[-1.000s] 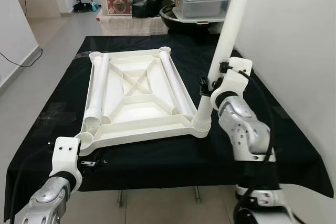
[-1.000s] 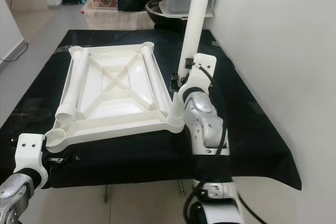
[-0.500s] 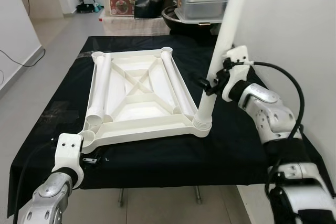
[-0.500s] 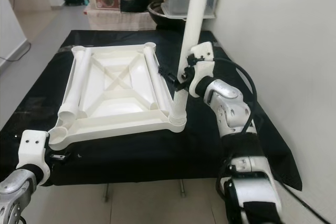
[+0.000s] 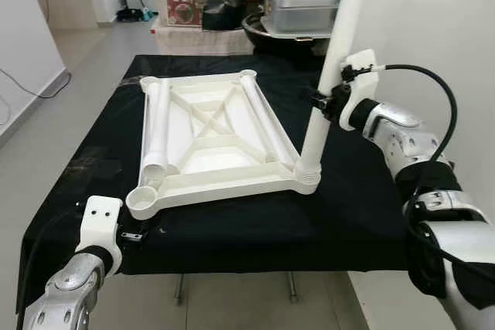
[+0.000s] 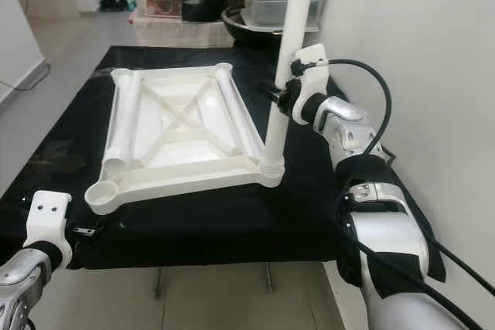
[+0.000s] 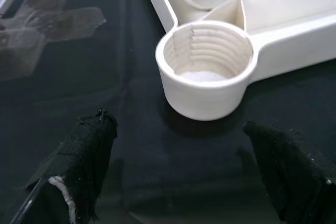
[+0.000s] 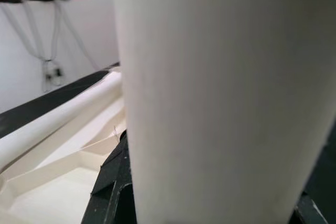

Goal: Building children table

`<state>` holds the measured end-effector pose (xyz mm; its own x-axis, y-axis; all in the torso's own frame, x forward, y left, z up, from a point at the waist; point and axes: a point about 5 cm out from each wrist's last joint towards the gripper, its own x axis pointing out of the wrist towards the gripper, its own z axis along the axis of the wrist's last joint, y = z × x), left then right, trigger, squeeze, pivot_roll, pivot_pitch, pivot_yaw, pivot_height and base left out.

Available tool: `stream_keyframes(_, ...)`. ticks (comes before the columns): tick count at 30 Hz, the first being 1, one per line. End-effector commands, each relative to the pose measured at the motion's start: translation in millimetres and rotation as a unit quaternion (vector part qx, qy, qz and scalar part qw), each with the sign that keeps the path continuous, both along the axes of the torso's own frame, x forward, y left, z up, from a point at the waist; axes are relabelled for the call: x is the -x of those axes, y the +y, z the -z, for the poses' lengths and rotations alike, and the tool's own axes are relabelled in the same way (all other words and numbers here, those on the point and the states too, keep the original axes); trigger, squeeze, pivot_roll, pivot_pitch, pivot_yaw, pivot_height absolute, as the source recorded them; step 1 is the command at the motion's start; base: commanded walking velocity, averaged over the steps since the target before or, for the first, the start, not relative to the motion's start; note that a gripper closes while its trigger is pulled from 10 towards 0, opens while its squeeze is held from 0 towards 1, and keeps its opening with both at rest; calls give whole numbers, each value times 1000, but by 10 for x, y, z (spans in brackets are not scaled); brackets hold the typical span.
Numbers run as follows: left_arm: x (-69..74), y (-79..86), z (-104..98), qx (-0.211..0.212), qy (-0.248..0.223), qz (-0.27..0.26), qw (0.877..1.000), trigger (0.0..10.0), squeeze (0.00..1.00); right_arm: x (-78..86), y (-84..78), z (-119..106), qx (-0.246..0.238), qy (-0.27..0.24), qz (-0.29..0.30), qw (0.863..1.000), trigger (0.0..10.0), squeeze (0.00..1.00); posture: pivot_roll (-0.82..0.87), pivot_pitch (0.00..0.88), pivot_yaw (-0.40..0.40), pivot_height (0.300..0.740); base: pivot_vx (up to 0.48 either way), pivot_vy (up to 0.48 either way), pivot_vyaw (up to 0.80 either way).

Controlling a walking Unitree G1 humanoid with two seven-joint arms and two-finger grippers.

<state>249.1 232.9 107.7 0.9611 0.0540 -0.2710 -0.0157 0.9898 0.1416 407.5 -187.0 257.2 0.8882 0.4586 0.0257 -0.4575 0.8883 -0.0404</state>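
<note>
Tabletop (image 5: 209, 129), ribbed white plastic; right gripper (image 5: 323, 103) clamping smooth cylindrical leg (image 5: 329, 75); left gripper (image 7: 184, 177) released.

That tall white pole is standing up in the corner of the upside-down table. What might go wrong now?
The table leg stands tall in its corner socket, held by the right end effector. A sideways push there might tilt it or drag the tabletop. Two loose legs lying inside the tabletop might roll. The left end effector is close to the empty socket and may nudge it.
</note>
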Motion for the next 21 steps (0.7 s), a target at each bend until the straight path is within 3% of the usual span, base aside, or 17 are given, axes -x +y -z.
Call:
stream_keyframes(1,16,-19,22,-2,7,8,1000,10000,0,1,-61,315,-3,64,67,996,0,0,112,0,-55,740,0,0,0)
stream_keyframes(2,16,-19,22,-2,7,8,1000,10000,0,1,-61,315,-3,64,67,996,0,0,112,0,-55,740,0,0,0)
stream_keyframes(4,17,-14,18,-3,8,10,1000,10000,0,14,-77,526,-31,112,196,974,0,0,111,0,-54,740,0,0,0)
stream_keyframes(6,14,-11,14,-3,8,10,1000,10000,0,26,-69,582,-38,126,232,964,0,0,112,0,-52,740,0,0,0)
stream_keyframes(7,10,-10,10,-3,8,10,1000,10000,0,57,20,624,-54,132,270,952,0,0,109,0,-48,740,0,0,0)
stream_keyframes(8,0,-30,9,-1,7,11,1000,10000,0,109,345,594,-98,122,295,943,0,0,105,0,-43,740,0,0,0)
stream_keyframes(9,-4,-42,10,1,7,12,1000,10000,0,138,480,566,-115,119,298,940,0,0,105,0,-43,740,0,0,0)
stream_keyframes(10,-4,-42,10,1,7,12,1000,10000,0,138,480,566,-115,119,298,940,0,0,105,0,-43,740,0,0,0)
stream_keyframes(11,-7,-56,9,2,7,13,1000,10000,0,149,573,533,-124,113,294,941,1255,0,106,0,-41,740,0,0,0)
stream_keyframes(12,-17,-80,3,5,5,15,1000,10000,0,146,714,443,-131,101,277,946,1255,0,114,0,-37,740,0,0,0)
stream_keyframes(13,-17,-80,3,5,5,15,1000,10000,0,146,714,443,-131,101,277,946,1255,0,114,0,-37,740,0,0,0)
stream_keyframes(14,-35,-115,-12,8,2,20,1000,10000,0,131,919,297,-122,99,237,959,10000,0,104,0,-39,740,0,0,0)
stream_keyframes(15,-43,-125,-14,8,1,21,1000,10000,0,136,964,235,-119,89,220,964,10000,0,102,0,-46,740,0,0,0)
stream_keyframes(16,-49,-123,-13,8,1,21,1000,10000,0,145,957,197,-127,81,213,965,10000,200,101,0,-47,740,0,0,0)
stream_keyframes(17,-49,-123,-13,8,1,21,1000,10000,0,145,957,197,-127,81,213,965,10000,200,101,0,-47,740,0,0,0)
stream_keyframes(18,-56,-113,-8,9,1,20,1000,10000,0,172,933,150,-144,72,205,965,10000,1000,95,0,-49,740,0,0,0)
stream_keyframes(21,-58,-110,-4,10,0,17,1000,10000,0,185,857,102,-136,69,198,968,10000,1000,90,0,-50,740,0,0,0)
